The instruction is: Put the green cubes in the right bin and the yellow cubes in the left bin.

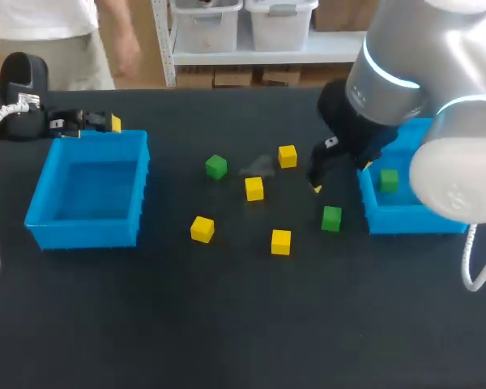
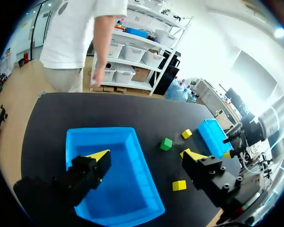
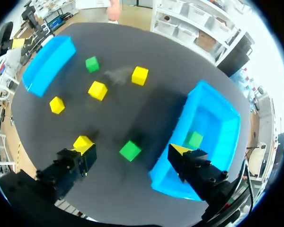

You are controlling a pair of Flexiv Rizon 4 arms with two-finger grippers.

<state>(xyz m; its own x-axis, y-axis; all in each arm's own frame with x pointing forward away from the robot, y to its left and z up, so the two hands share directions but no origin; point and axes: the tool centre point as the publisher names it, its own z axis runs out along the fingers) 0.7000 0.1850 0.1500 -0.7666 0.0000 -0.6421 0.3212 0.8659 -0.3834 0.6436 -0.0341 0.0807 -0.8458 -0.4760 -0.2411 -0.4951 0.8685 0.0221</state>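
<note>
R hand spread wide, green cube ahead; head view shows gap.

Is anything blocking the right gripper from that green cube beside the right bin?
Nothing visible does. The green cube sits ahead of the open right gripper, in line with the gap between its fingers, beside the right bin; no other cube lies between.
</note>
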